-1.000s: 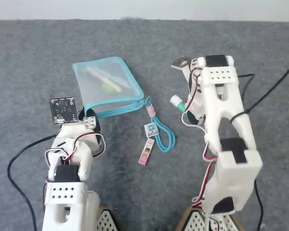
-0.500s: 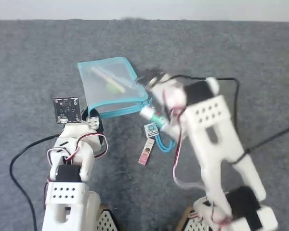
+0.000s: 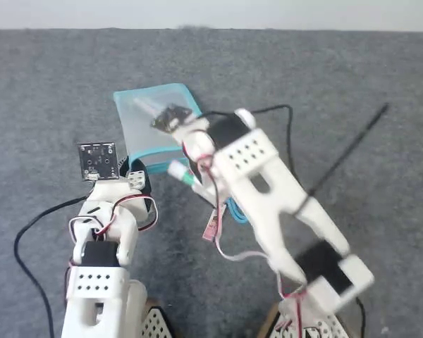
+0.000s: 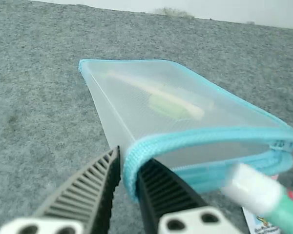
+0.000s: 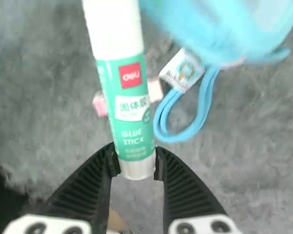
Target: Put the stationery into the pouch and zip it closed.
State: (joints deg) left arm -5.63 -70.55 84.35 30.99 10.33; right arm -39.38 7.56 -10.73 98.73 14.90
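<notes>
Right wrist view: the glue stick (image 5: 121, 92) is seen clamped by its base between the jaws of the right gripper (image 5: 135, 158), with the white cap pointing away from the wrist. In the high view the glue stick (image 3: 182, 173) is laid along a line from 4 o'clock at the base to 10 o'clock at the cap. The pouch (image 3: 144, 120) is found just beside that cap, at about 10 o'clock. The zip edge is faced toward 6 o'clock, so the stick's long axis is judged to meet the opening obliquely rather than squarely.

The pouch's 7 o'clock corner is pinched at the rim by the left gripper (image 4: 129, 163), and the upper lip is held raised by it. A pale pen-like item (image 4: 171, 105) is seen lying inside.

The 4 o'clock end of the zip and its slider are hidden by the right arm (image 3: 268, 190), and part of the blue wrist loop (image 5: 185, 112) is covered as well. Whether the cap has crossed the lip cannot be made out.
</notes>
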